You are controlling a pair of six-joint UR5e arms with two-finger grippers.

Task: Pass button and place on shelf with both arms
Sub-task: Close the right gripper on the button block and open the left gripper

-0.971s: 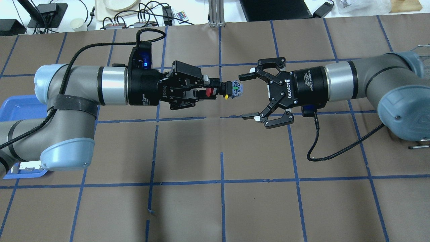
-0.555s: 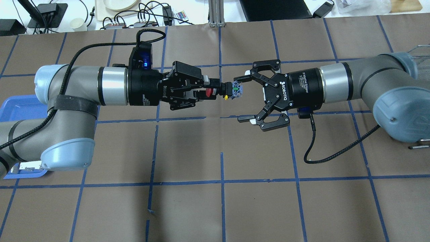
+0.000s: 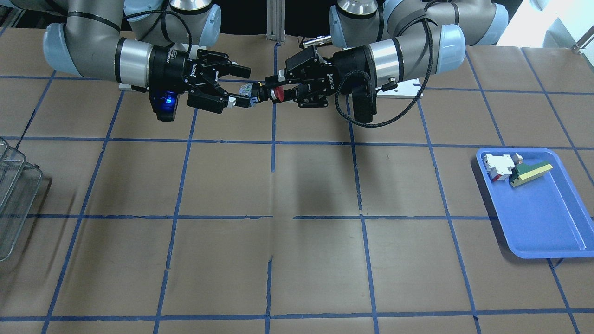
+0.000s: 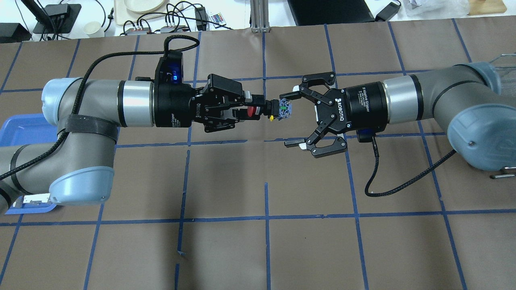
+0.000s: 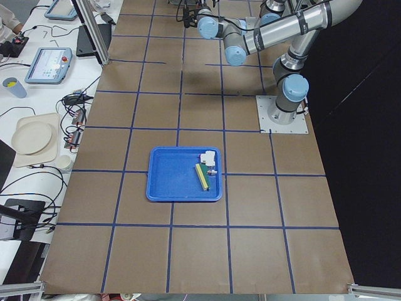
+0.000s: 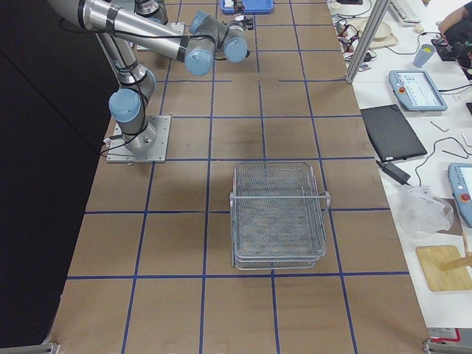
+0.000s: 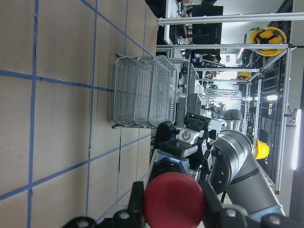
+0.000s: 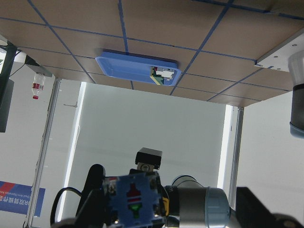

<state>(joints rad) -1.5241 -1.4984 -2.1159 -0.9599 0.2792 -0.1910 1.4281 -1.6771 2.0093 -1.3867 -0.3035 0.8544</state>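
Observation:
My left gripper is shut on the button at its red cap and holds it level above the table, pale end toward my right arm. My right gripper is open. Its far finger lies beside the button's end and its near finger is well apart. In the front view the left gripper and the button face the right gripper. The red cap shows at the bottom middle of the left wrist view; the button's end shows in the right wrist view. The wire shelf stands at the table's right end.
A blue tray at the table's left end holds a white-and-red block and a green-and-yellow wedge. The shelf's edge shows at the front view's left. Cables hang from both wrists.
My right gripper has moved toward the button, still open, and its far finger now lies beside the button's end. The left gripper has held still with the button.

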